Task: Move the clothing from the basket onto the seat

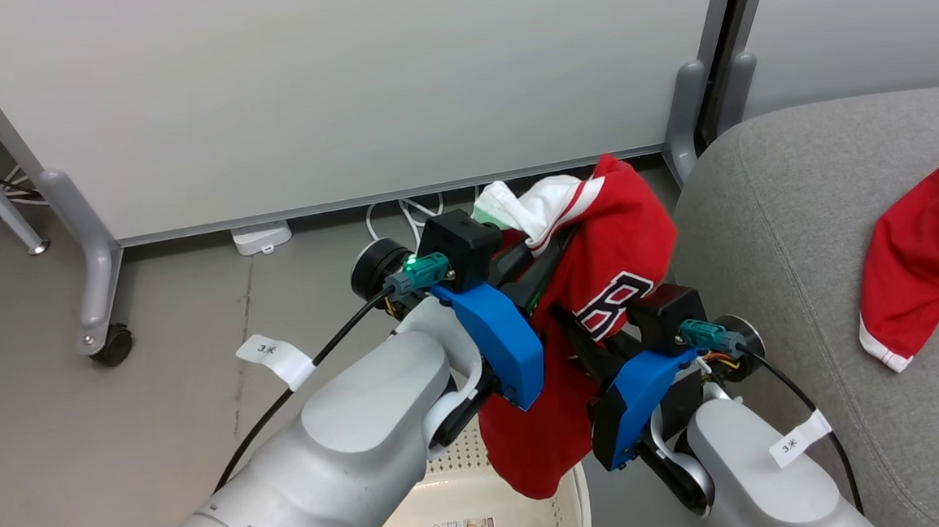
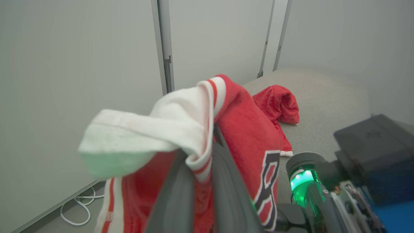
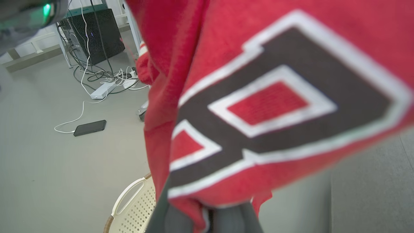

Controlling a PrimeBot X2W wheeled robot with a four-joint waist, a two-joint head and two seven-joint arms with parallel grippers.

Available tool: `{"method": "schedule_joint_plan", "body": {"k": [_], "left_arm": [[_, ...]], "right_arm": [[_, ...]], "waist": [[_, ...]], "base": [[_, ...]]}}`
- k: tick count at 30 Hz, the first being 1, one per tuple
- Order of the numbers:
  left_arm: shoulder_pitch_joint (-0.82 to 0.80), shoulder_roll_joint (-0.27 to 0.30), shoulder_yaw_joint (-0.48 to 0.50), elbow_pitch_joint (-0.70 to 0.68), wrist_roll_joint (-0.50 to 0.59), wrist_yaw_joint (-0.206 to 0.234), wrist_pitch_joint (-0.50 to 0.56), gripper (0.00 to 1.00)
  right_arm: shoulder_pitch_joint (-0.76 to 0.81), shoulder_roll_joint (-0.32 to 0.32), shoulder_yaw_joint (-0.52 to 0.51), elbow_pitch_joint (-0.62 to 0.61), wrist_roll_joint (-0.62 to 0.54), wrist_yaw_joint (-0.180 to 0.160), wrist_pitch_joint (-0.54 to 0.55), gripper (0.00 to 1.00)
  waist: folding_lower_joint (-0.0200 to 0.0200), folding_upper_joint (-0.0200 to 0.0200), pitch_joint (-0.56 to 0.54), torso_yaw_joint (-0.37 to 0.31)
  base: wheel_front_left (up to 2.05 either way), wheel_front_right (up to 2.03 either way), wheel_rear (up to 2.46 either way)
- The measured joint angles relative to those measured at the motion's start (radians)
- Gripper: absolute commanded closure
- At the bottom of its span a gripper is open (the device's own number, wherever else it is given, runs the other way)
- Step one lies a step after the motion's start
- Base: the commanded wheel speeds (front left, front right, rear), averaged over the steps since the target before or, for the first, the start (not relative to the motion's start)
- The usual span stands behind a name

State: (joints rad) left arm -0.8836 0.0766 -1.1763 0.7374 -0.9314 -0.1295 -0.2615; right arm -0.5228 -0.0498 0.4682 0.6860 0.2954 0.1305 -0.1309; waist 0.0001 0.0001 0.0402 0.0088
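The left claw (image 2: 202, 152) and right claw (image 3: 200, 217) are both clamped on the jersey (image 1: 623, 238) (hanging over the basket (image 1: 461, 459)); a red top (image 1: 925, 244) lies on the seat (image 1: 768, 221).

Seat: grey woven cushion (image 1: 760, 221) at 3 o'clock in the head view, with a rounded corner and a stitched seam down its face.
On the seat: one red garment (image 1: 921, 256) lies crumpled at the far 3 o'clock edge, its white-trimmed end pointing toward 6 o'clock.
Floor: smooth grey (image 1: 184, 395), spreading from 9 o'clock.
Floor, 6 o'clock: cream perforated basket (image 1: 458, 453) stands near the seat.
Floor, 8 o'clock: the partition's castor (image 1: 109, 344).
Floor, 10 to 12 o'clock: white power strip (image 1: 260, 237) and white cables (image 1: 413, 211) at the partition's foot.
Floor, right wrist view: dark phone (image 3: 90, 127) lies flat on a white lead at 9 o'clock. A black computer tower (image 3: 97, 32) stands at 11 o'clock.
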Motion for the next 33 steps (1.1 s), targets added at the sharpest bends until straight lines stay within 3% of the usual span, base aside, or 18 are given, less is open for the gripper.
{"method": "schedule_joint_plan", "body": {"k": [10,12,13,26,33], "left_arm": [[0.001,0.002,0.002,0.007,0.007,0.0,0.0,1.0],[0.001,0.002,0.002,0.005,0.007,0.0,0.0,0.43],[0.001,0.002,0.002,0.005,0.007,0.0,0.0,0.0],[0.004,0.003,0.005,0.011,-0.001,0.0,0.0,0.0],[0.042,0.02,0.113,-0.028,0.051,0.001,0.0,0.0]], "right_arm": [[-0.016,0.0,0.018,0.038,0.014,0.0,-0.029,1.0],[-0.019,0.0,0.02,0.042,0.016,0.0,-0.031,1.0],[-0.019,0.0,0.021,0.044,0.016,0.0,-0.036,1.0],[-0.029,0.0,0.03,0.062,0.024,0.0,-0.05,1.0],[-0.029,0.0,0.024,0.06,0.026,0.0,-0.053,1.0]], "waist": [[-0.0001,0.0,-0.001,-0.007],[-0.0001,-0.0001,-0.002,-0.008],[-0.0001,0.0,-0.003,-0.008],[-0.0001,0.0,-0.007,-0.014],[-0.0001,0.0,-0.005,-0.019]], "base": [[0.0,0.0,0.0],[0.0,0.0,0.0],[0.0,0.0,0.0],[0.0,0.0,0.0],[0.0,0.0,0.0]]}}
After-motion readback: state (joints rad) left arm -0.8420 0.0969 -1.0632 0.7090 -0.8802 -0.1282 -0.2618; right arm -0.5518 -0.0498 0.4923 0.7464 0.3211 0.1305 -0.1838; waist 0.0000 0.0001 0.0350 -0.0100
